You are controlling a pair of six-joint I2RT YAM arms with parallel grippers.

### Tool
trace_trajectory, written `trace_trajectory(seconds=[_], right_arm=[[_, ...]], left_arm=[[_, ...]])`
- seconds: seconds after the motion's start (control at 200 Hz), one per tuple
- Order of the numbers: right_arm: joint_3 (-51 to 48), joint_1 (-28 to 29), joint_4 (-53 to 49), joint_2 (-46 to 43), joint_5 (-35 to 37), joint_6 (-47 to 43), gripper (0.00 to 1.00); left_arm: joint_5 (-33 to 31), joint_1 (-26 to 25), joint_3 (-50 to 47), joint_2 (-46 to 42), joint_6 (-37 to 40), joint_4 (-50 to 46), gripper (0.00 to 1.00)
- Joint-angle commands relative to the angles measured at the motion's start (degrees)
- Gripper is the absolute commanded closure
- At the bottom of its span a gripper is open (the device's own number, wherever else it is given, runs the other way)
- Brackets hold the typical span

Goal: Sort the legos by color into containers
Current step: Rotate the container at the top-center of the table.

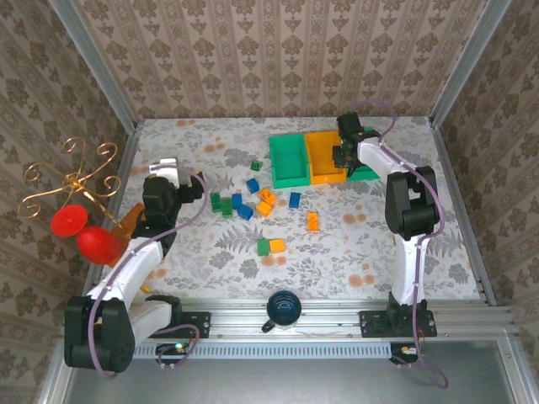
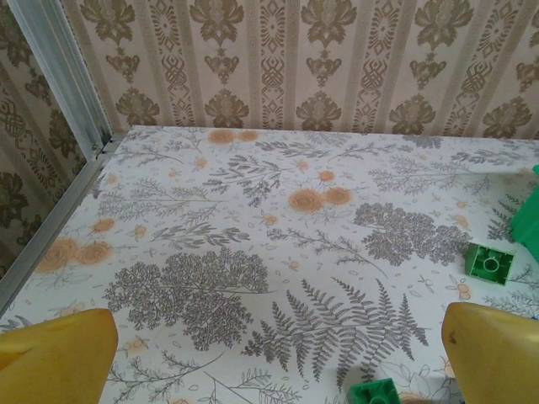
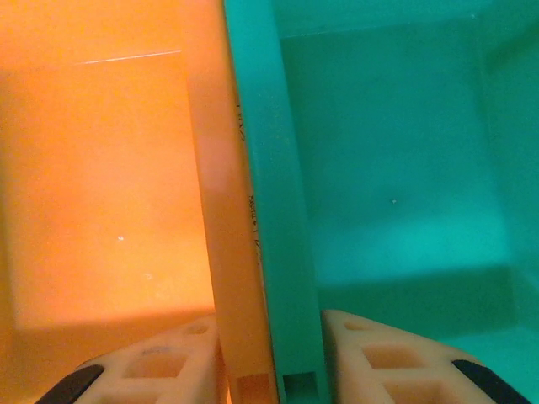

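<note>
Three containers stand side by side at the back: a green container (image 1: 289, 160), an orange container (image 1: 322, 156) and a second green container (image 1: 365, 173), which the right arm partly hides. My right gripper (image 1: 344, 156) (image 3: 274, 374) is shut on the touching walls of the orange container (image 3: 101, 194) and the green container (image 3: 396, 168), with one finger inside each. Several legos lie loose mid-table, among them a green lego (image 1: 264, 247), a blue lego (image 1: 295, 199) and an orange lego (image 1: 312, 221). My left gripper (image 1: 167, 171) (image 2: 278, 362) hangs open over bare table at the left, and a green lego (image 2: 488, 262) lies to its right.
A dark round cup (image 1: 285, 308) sits at the near edge between the arm bases. A gold wire ornament (image 1: 74, 178) with red balls shows in front of the left wall. An orange-brown tile (image 1: 131, 220) lies by the left arm. Patterned walls enclose the table.
</note>
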Motion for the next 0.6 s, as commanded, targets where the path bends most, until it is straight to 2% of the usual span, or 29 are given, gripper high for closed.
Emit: trace_trajectory(seconds=[0.0, 0.275, 0.39, 0.455, 0.595], right_arm=[[-0.61, 0.48, -1.61, -0.26, 0.22, 4.23, 0.67], [-1.43, 1.49, -1.8, -0.56, 3.29, 9.49, 0.7], [-1.67, 1.86, -1.18, -0.81, 3.73, 9.69, 0.68], [-1.21, 1.93, -1.41, -1.01, 3.77, 9.09, 0.63], [-0.36, 1.92, -2.02, -2.24, 3.78, 6.91, 0.47]], left_arm=[[1.68, -0.41, 2.54, 1.15, -1.55, -3.4, 0.0], [2.18, -0.35, 4.76, 3.69, -1.96, -6.9, 0.0], [1.87, -0.35, 5.02, 4.42, -1.96, -8.09, 0.0], [1.58, -0.35, 4.89, 4.58, -2.04, -8.29, 0.0], [0.57, -0.35, 5.28, 4.96, -2.5, -9.78, 0.0]])
